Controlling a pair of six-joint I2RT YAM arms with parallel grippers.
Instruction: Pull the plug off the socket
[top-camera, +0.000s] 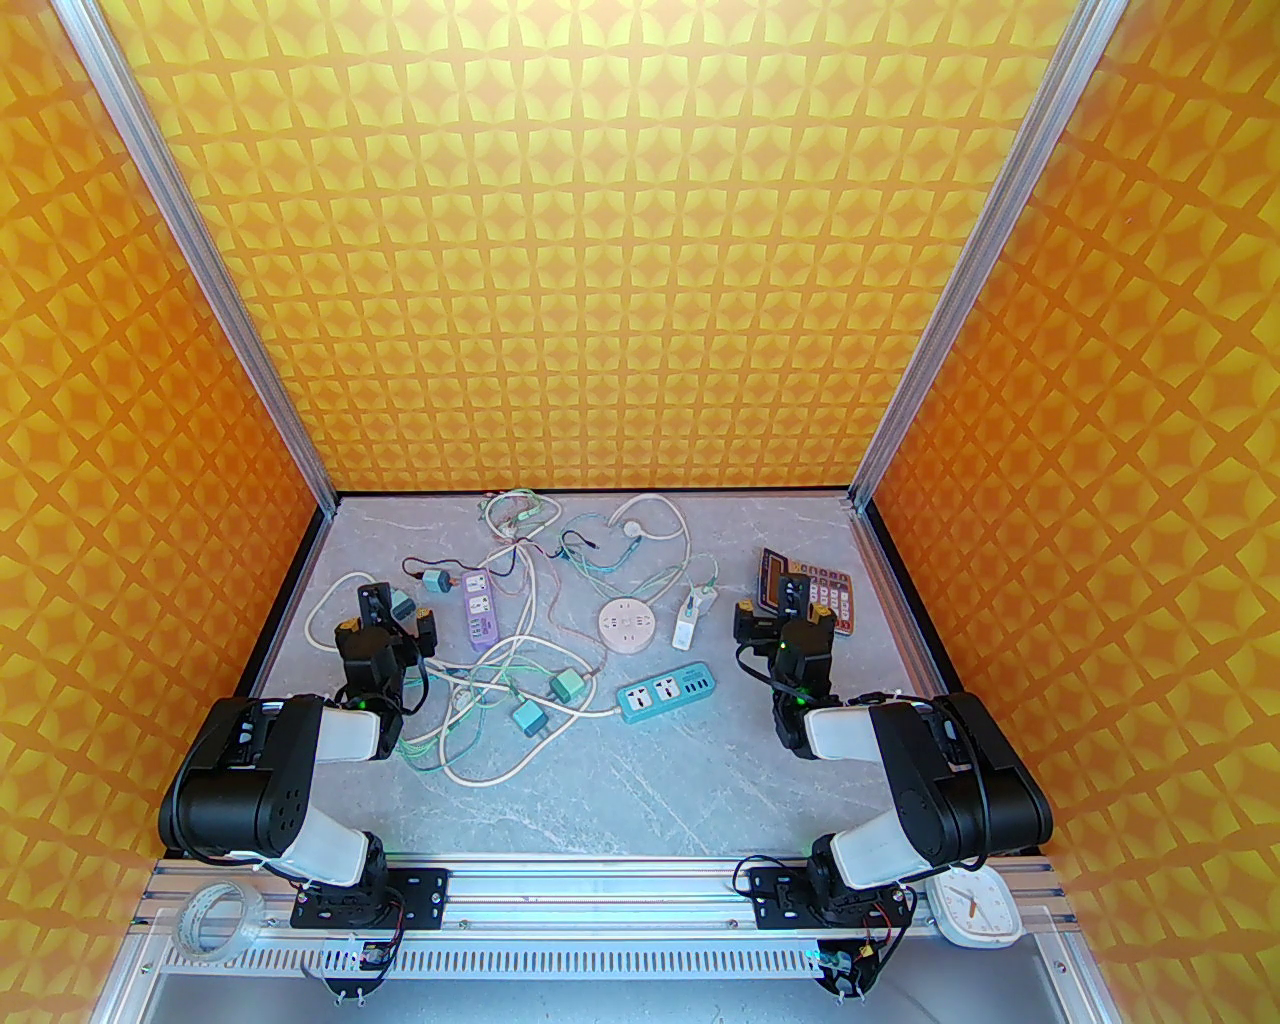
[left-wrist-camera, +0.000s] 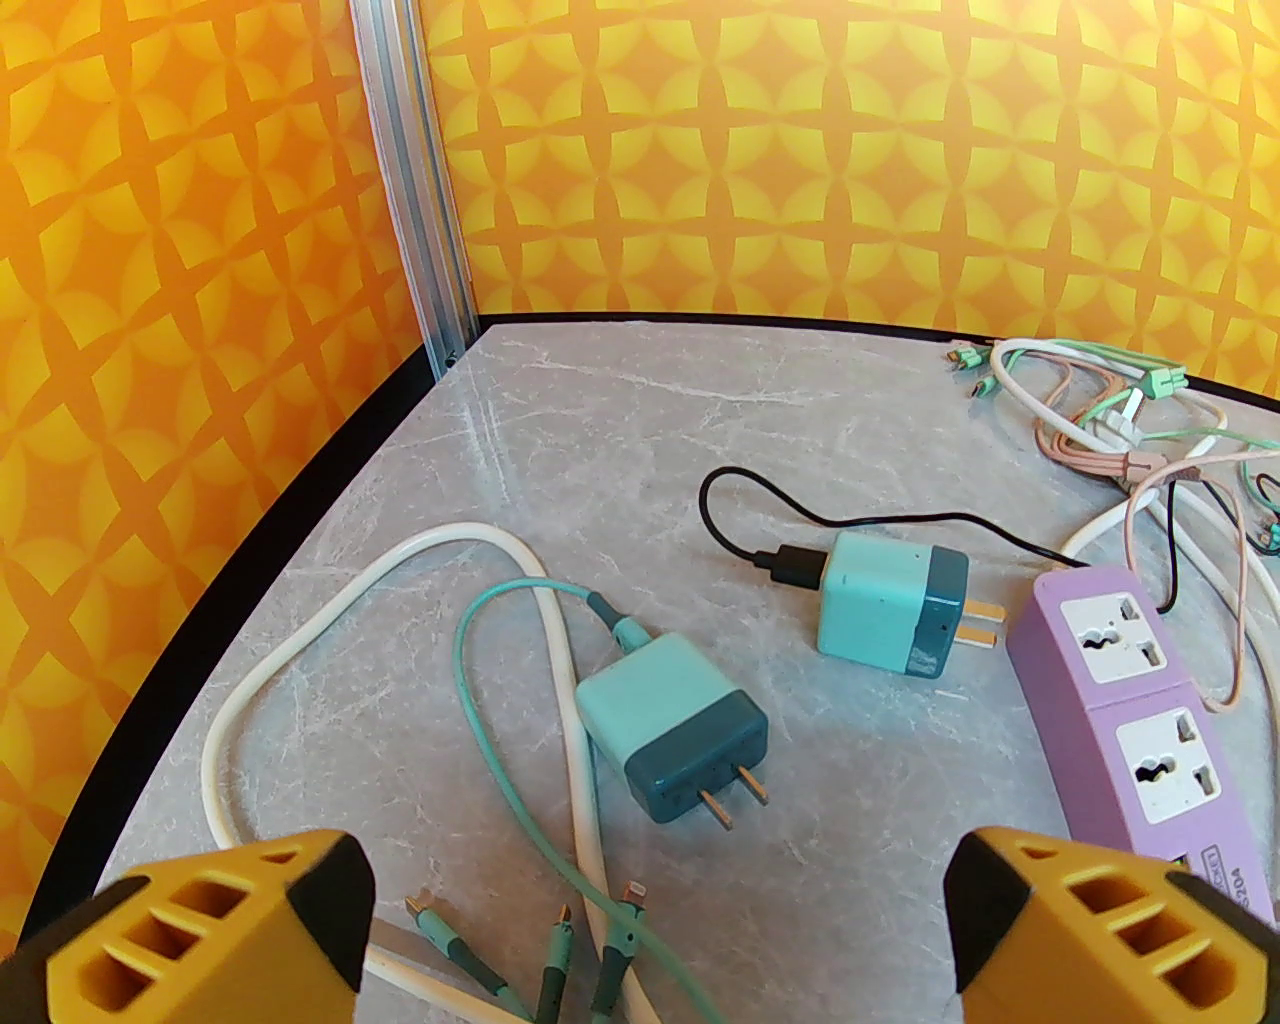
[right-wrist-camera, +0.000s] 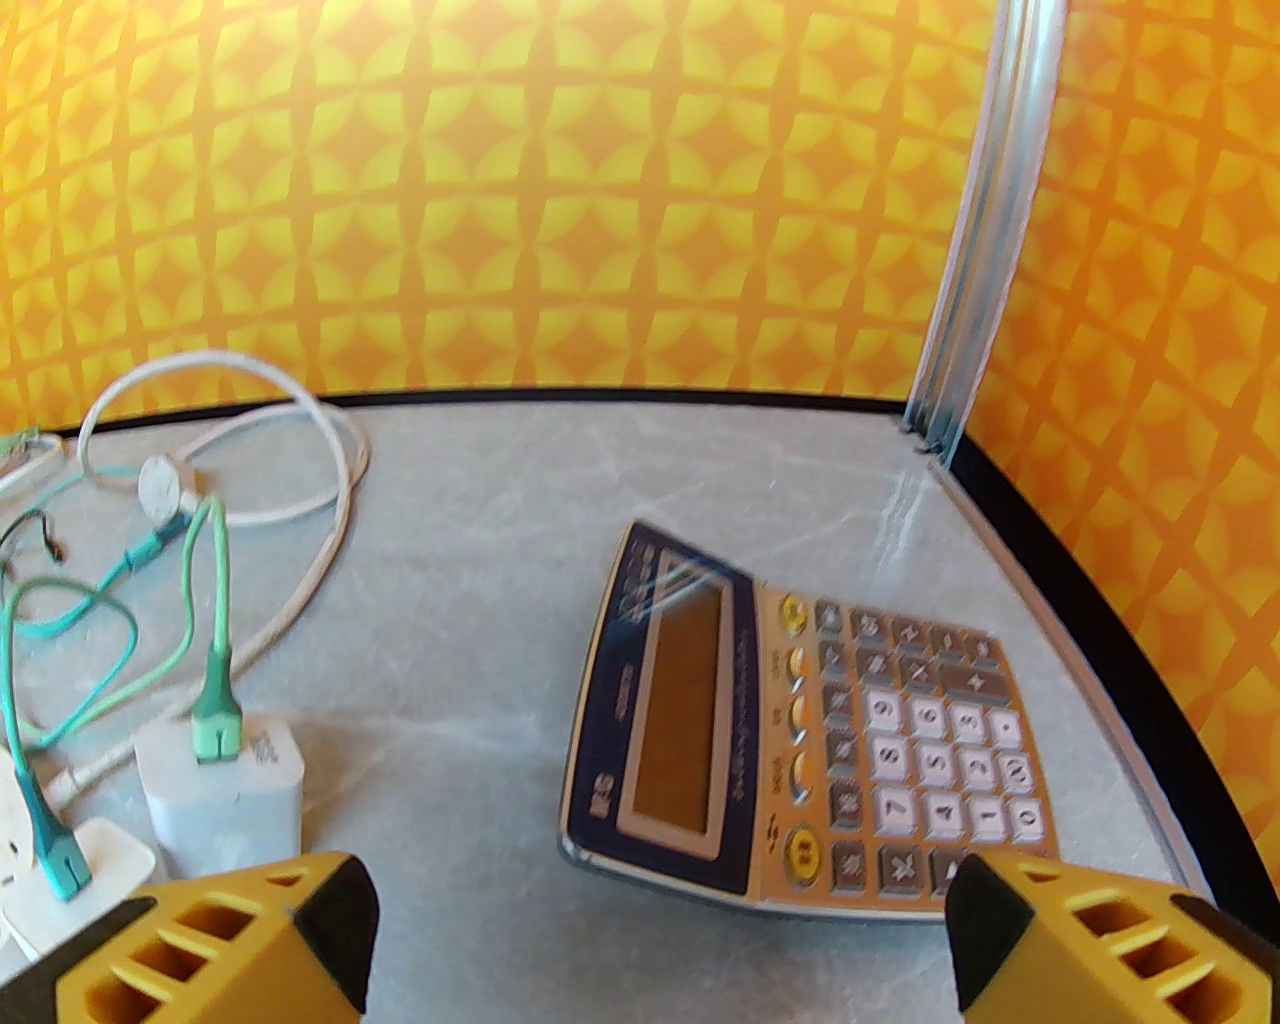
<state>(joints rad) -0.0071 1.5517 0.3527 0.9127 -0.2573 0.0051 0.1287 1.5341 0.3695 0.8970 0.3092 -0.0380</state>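
left claw (left-wrist-camera: 655, 905) and right claw (right-wrist-camera: 655, 915) both gape wide, holding nothing.
white plug (right-wrist-camera: 222, 790) with a green cable (right-wrist-camera: 215, 720) stands at the white socket (right-wrist-camera: 110, 850) on the tabletop (right-wrist-camera: 480, 600), near the right claw, to its left; two teal chargers (left-wrist-camera: 670, 730) and a purple socket strip (left-wrist-camera: 1130, 680) lie loose before the left claw.
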